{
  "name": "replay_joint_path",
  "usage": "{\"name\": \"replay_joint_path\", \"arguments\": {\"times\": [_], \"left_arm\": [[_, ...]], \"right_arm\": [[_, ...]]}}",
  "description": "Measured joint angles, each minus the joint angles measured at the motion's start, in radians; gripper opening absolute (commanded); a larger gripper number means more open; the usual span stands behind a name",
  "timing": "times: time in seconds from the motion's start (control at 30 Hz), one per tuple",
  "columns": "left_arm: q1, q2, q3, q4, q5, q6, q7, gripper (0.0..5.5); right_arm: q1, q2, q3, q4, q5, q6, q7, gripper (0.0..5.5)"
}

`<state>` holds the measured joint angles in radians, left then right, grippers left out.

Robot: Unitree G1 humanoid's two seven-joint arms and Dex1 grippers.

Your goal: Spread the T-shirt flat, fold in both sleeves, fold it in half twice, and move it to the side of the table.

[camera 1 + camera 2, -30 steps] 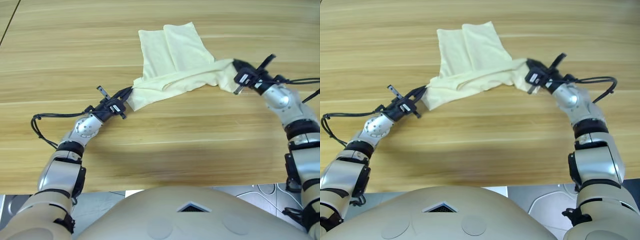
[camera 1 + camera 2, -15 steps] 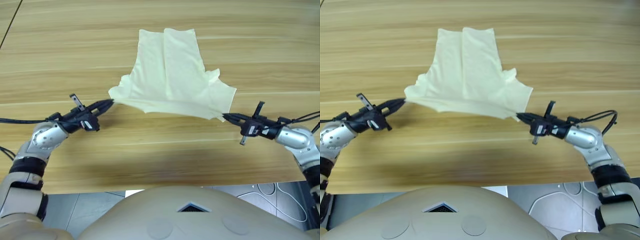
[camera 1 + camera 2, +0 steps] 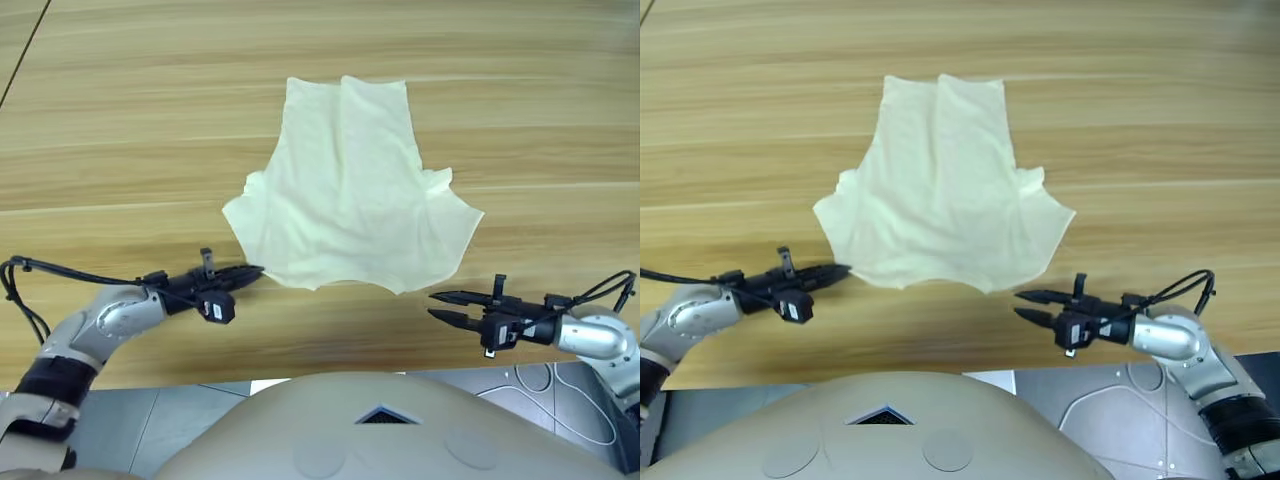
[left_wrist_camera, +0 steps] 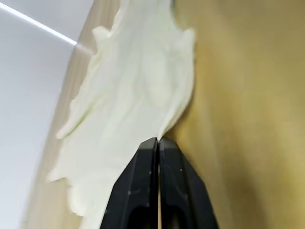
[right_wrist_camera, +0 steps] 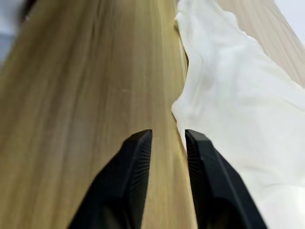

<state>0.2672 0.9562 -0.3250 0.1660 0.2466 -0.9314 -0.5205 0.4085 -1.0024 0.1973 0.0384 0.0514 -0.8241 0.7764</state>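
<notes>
A pale yellow T-shirt [image 3: 350, 190] of thin, soft cloth lies spread on a tabletop [image 3: 120, 120] of light wood with long grain lines running side to side. The shirt sits near the middle of the tabletop, slightly to the robot's right. Its long axis runs straight away from the robot. The narrow, straight bottom hem is at the far end, and the wider end, with two short sleeves flaring out, is toward the near edge. A faint crease runs down its length, and the cloth shows soft ripples. The left pincer [image 3: 256, 270], black and slender, is low over the wood. Its two fingers are pressed together on a point of the shirt's near edge, which tapers right into the tips. The right pincer [image 3: 432, 305] sits just beside the near right corner of the shirt, apart from the cloth, with its fingers parted a little around bare wood. Half a second ago both pincers gripped the shirt and held it stretched between them. Now it has settled flat and the right one has let go.
</notes>
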Motion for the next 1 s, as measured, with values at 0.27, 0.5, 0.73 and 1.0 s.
{"name": "replay_joint_path", "arguments": {"times": [0.27, 0.5, 0.73, 1.0], "left_arm": [[0.139, 0.148, 0.001, -0.125, -0.362, -0.013, -0.182, 1.67], [0.067, 0.145, 0.038, -0.047, -0.489, -0.018, -0.284, 2.77], [-0.181, -0.044, 0.093, 0.005, -0.383, 0.039, -0.241, 2.92], [-0.385, -0.144, 0.089, 0.260, 0.167, 0.034, -0.023, 1.51]], "right_arm": [[0.012, -0.028, -0.100, -0.103, 0.191, -0.016, 0.032, 3.22], [-0.089, -0.003, -0.150, -0.145, 0.324, 0.039, 0.078, 4.42], [-0.613, 0.298, -0.073, 0.092, -0.088, 0.254, -0.176, 4.12], [-1.127, 0.524, 0.120, 0.685, -0.549, 0.328, -0.509, 2.59]]}}
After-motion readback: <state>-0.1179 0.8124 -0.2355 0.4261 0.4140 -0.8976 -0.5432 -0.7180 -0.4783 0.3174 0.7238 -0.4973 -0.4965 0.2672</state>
